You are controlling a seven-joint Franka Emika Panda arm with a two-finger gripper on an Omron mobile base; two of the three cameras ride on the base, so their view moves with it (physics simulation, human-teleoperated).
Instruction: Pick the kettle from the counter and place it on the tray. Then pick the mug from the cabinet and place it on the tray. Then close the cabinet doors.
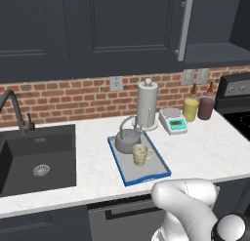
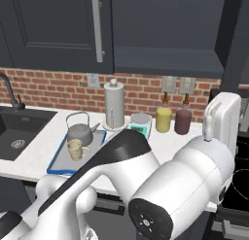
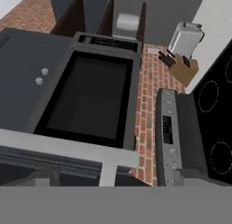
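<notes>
Left base view: the squat grey metal kettle (image 1: 128,139) and small cream-beige mug (image 1: 141,154) sit together on the blue-rimmed grey tray (image 1: 146,176), so carrying seems finished. The tray rests on the white marble counter (image 1: 93,162). One dark navy cabinet door (image 1: 132,30) looks shut. Whether the end effector is clenched or released, I cannot tell.

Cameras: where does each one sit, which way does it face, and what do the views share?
Left base view: behind the arm on its left, looking forward and down at the counter; white arm at lower right.
Right base view: behind on its right, same counter; the arm's white links cover the lower half.
Hand view: on the hand, rolled, facing the microwave, stove, toaster and knife block.
Shared: both base views show the tray carrying the kettle and the mug, plus the paper-towel holder.
</notes>
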